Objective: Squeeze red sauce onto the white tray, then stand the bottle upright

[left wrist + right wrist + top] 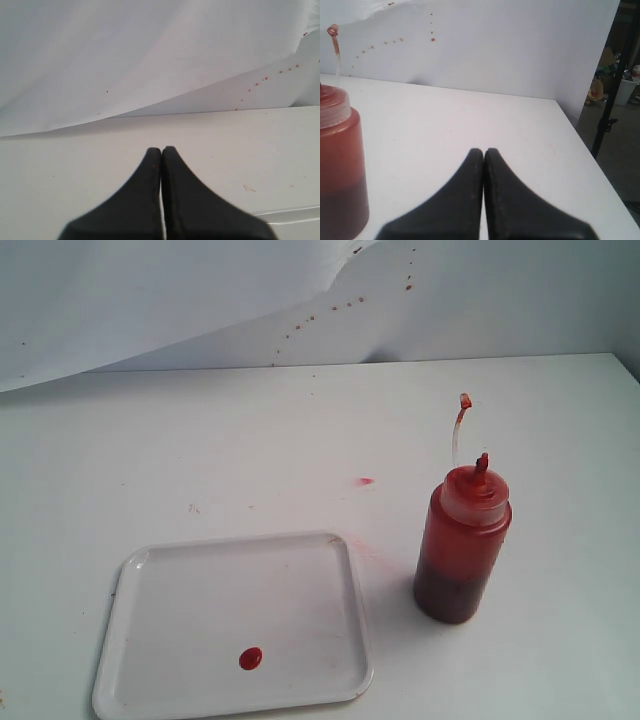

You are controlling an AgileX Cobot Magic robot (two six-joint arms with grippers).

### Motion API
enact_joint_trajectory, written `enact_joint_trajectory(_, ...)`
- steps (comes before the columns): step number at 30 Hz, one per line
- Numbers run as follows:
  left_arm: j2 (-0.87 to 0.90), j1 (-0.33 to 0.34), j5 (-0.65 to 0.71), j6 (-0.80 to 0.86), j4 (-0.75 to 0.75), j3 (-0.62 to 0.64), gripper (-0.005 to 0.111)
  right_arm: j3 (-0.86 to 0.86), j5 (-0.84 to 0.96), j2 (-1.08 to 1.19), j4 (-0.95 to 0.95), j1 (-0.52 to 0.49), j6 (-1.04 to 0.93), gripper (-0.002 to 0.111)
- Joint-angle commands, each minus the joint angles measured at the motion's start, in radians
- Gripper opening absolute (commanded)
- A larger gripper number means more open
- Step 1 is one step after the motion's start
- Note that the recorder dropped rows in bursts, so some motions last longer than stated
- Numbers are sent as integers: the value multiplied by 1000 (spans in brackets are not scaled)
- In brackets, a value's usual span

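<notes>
The bottle [462, 545] stands upright on the table to the right of the white tray [150, 585], its tethered tip cap [465, 400] sticking up. A small round blob of red sauce [250, 658] lies on the tray near its front edge. In the right wrist view the bottle [340, 170] stands off to one side of my right gripper [483, 151], which is shut on nothing. My left gripper [161, 150] is shut and empty too, with a corner of the tray [292, 214] beside it. Neither gripper shows in the exterior view.
A faint red smear [366, 481] marks the table between tray and bottle. A white backdrop sheet [200, 300] with red specks hangs behind the table. The table's right edge [585, 150] drops off to a cluttered floor area.
</notes>
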Motion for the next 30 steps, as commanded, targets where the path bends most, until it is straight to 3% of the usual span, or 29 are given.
enact_joint_trajectory(1,-3,-1,2,-6,-9,4,0,3,8,-5,-7,3,2,0)
enact_joint_trajectory(12,-3,-1,2,-6,-9,4,0,3,8,-5,-23,3,11,0)
enact_joint_trajectory(18,-3,-1,2,-6,-9,4,0,3,8,-5,-164,3,186,0)
enact_joint_trajectory(30,-3,-1,2,-6,-9,4,0,3,6,-5,-156,3,192,0)
